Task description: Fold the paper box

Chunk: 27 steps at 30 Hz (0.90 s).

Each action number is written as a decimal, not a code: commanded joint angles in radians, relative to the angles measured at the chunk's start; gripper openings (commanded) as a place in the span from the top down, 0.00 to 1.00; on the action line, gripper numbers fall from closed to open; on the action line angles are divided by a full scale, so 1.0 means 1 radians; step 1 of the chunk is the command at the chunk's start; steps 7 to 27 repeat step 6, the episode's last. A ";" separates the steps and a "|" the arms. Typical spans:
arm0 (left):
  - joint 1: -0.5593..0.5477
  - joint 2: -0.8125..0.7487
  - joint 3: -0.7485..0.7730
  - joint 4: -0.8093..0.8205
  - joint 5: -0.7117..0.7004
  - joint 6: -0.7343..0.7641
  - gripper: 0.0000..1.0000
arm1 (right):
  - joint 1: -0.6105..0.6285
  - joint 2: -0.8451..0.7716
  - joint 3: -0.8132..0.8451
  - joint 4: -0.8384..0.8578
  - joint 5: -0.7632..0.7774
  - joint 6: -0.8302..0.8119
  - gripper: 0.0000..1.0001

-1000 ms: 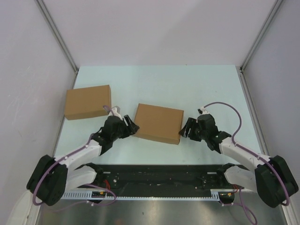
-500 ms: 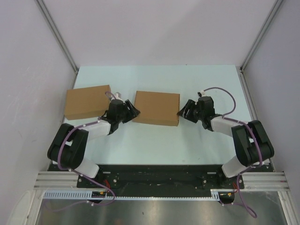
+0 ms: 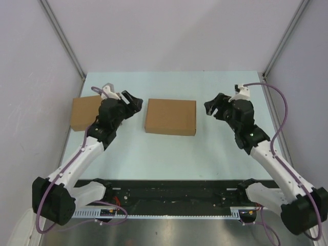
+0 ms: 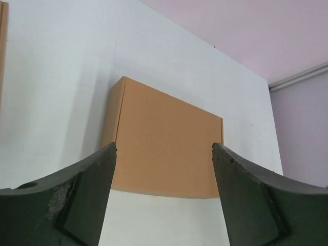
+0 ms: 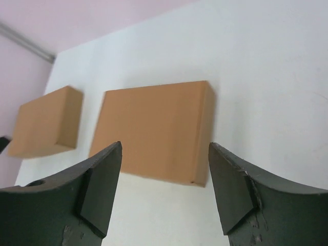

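The paper box [image 3: 170,117] lies shut and flat in the middle of the table, a brown cardboard rectangle with nothing touching it. My left gripper [image 3: 134,102] hovers open just off its left side, and my right gripper [image 3: 210,106] hovers open off its right side. In the left wrist view the paper box [image 4: 164,128] shows between the spread fingers of the left gripper [image 4: 164,147], well beyond them. The right wrist view frames the paper box [image 5: 154,130] the same way behind the right gripper [image 5: 165,145]. Both grippers hold nothing.
A second plain brown cardboard box [image 3: 84,114] sits at the table's left edge, partly behind my left arm; the right wrist view shows this box [image 5: 46,123] left of the paper box. Pale walls with metal rails close in the light table [image 3: 169,87].
Both grippers have risen and drawn back from the paper box's sides, with their jaws wider. The box has slid away from the arms and now lies squarer.
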 commanded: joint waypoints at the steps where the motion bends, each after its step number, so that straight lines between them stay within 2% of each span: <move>1: -0.010 -0.006 0.031 -0.238 -0.099 -0.020 0.20 | 0.162 -0.099 0.020 -0.148 0.195 -0.112 0.25; 3: -0.012 -0.014 0.025 -0.248 -0.103 0.012 0.23 | 0.205 -0.119 0.020 -0.173 0.235 -0.122 0.23; 6: -0.014 -0.037 0.030 -0.285 -0.085 0.069 0.19 | 0.259 -0.157 0.020 -0.185 0.252 -0.137 0.20; 27: -0.014 -0.037 0.030 -0.285 -0.085 0.069 0.19 | 0.259 -0.157 0.020 -0.185 0.252 -0.137 0.20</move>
